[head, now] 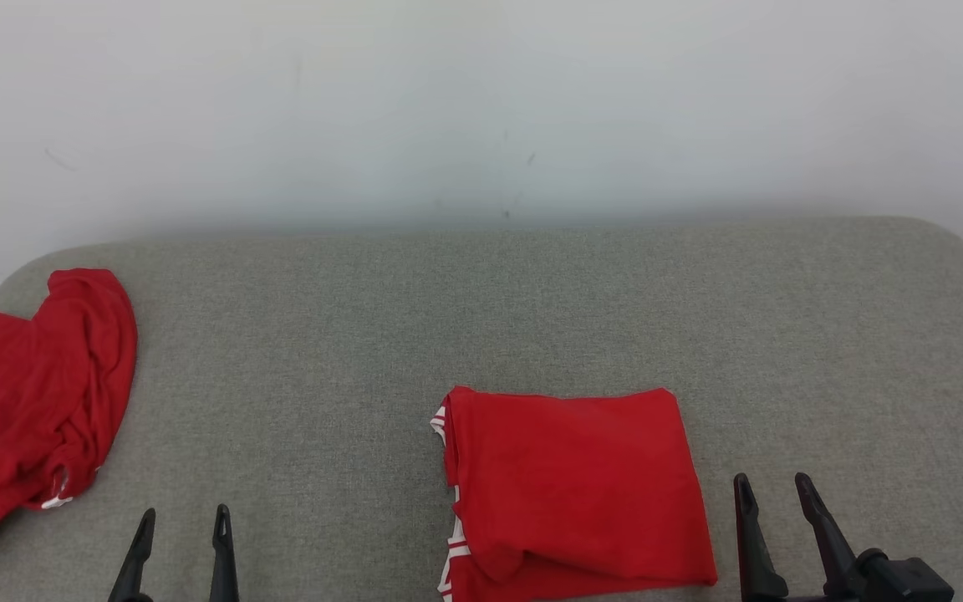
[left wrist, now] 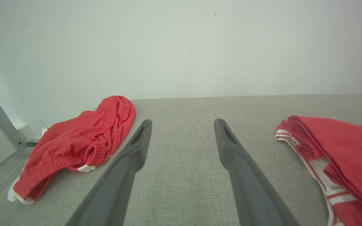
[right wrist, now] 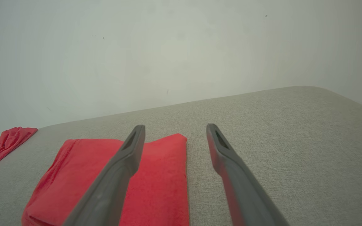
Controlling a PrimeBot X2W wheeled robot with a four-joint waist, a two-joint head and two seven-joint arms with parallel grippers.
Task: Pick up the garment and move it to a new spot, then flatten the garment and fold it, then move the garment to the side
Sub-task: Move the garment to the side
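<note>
2 red garments lie on the grey bench [head: 323, 334]; the folded garment [head: 573, 485] sits near the front edge, right of centre, a flat and nearly square packet; the crumpled garment [head: 30, 401] is heaped at the far left, where it hangs over the bench's rounded edge. The left claw [head: 184, 512] and the right claw [head: 772, 481] both stand released, fingers spread, grasping nothing, low at the front; the right claw is just beside the packet's right edge, the left claw between the 2 garments and apart from each.

Judging by the neat packet, folding looks done and the shift to the side is what remains; the claws probably sit wide and back so as to clear the cloth.

The packet's white-striped edges face the robot's left, its smooth closed side the right; its long axis seems to run toward and away from the robot, though the near end is cut off in the head view.
</note>
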